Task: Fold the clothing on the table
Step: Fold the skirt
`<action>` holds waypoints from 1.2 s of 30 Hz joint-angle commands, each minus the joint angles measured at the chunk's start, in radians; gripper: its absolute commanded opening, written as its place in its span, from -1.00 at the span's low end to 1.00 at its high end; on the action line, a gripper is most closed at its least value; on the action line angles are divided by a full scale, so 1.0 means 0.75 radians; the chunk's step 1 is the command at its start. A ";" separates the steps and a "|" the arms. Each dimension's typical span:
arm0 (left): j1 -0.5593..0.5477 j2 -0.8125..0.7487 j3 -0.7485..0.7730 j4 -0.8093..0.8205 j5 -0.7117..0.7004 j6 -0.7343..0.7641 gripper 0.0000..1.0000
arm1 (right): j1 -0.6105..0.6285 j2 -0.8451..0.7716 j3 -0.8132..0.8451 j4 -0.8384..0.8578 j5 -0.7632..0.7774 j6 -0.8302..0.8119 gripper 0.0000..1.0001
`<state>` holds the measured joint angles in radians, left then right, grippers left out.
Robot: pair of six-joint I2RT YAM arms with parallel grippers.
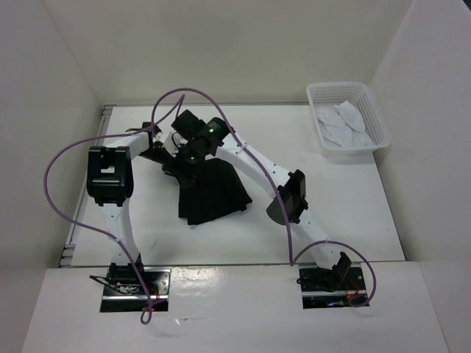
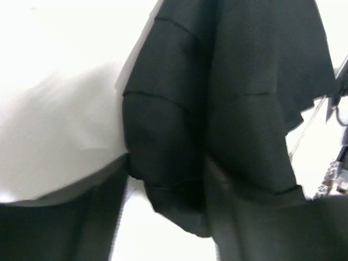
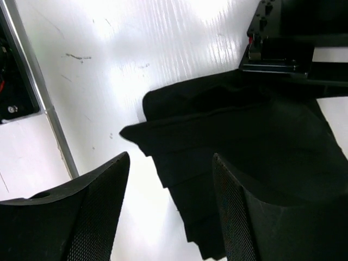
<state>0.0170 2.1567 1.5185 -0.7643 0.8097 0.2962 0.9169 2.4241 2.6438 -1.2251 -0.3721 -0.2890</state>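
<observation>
Black pleated fabric skirt [image 1: 212,193] lies bunched on glossy white table [image 1: 346,213]; right gripper [image 3: 168,201] spread above it; left gripper [image 1: 179,153] state unclear

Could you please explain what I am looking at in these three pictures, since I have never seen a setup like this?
These are two robot arms bolted to the near edge of a white table, seen from an overhead camera. Each arm also carries a small camera at its wrist; the other two pictures come from those. A black skirt lies partly folded in the middle of the table, and a white basket with light cloth inside sits at the far right corner. Both arms reach over the skirt's far end. The right hand is open above the skirt's edge, holding nothing. The left hand also hangs close over the fabric; its picture does not show whether it grips.
</observation>
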 commanded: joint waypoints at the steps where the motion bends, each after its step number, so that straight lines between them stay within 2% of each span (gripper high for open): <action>1: 0.028 -0.020 0.000 -0.020 -0.026 0.032 0.48 | -0.014 -0.188 -0.068 0.014 0.067 -0.026 0.35; 3: 0.102 -0.073 0.016 -0.069 -0.063 0.071 1.00 | -0.044 -0.280 -0.164 0.014 0.101 -0.040 0.35; 6: 0.259 -0.182 0.043 -0.116 -0.128 0.084 1.00 | -0.152 -0.428 -0.312 0.044 0.134 -0.040 0.35; 10: 0.335 -0.369 0.086 -0.161 -0.200 0.096 1.00 | -0.355 -0.597 -0.471 0.079 0.110 -0.052 0.37; 12: 0.278 -0.425 0.100 -0.182 -0.212 0.110 1.00 | -0.490 -0.704 -0.618 0.126 0.097 -0.052 0.41; 14: 0.229 -0.497 0.100 -0.222 -0.137 0.122 1.00 | -0.615 -0.836 -0.839 0.203 0.097 -0.065 0.41; 15: 0.176 -0.527 0.100 -0.259 -0.092 0.141 1.00 | -0.649 -0.888 -1.012 0.236 0.097 -0.065 0.41; 17: 0.125 -0.528 0.100 -0.330 0.112 0.240 1.00 | -0.752 -1.041 -1.186 0.302 0.085 -0.065 0.44; 19: 0.037 -0.483 0.159 -0.492 0.267 0.351 1.00 | -0.823 -1.168 -1.410 0.382 0.085 -0.065 0.44; 20: 0.004 -0.432 0.188 -0.563 0.284 0.477 1.00 | -0.846 -1.205 -1.467 0.414 0.085 -0.065 0.44; 23: -0.086 -0.340 0.246 -0.711 0.266 0.564 1.00 | -0.924 -1.305 -1.669 0.443 0.071 -0.065 0.46; 26: -0.102 -0.311 0.258 -0.669 0.197 0.552 1.00 | -0.985 -1.348 -1.711 0.425 -0.001 -0.065 0.46; 31: -0.102 -0.413 0.168 -0.330 -0.071 0.276 1.00 | -1.036 -1.377 -1.723 0.408 -0.068 -0.077 0.46; 36: -0.102 -0.358 0.154 -0.310 -0.145 0.276 1.00 | -1.098 -1.377 -1.709 0.408 -0.107 -0.077 0.46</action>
<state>-0.0620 1.8946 1.6463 -1.0454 0.7441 0.5213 0.1188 1.4216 1.3590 -0.9630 -0.4076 -0.3347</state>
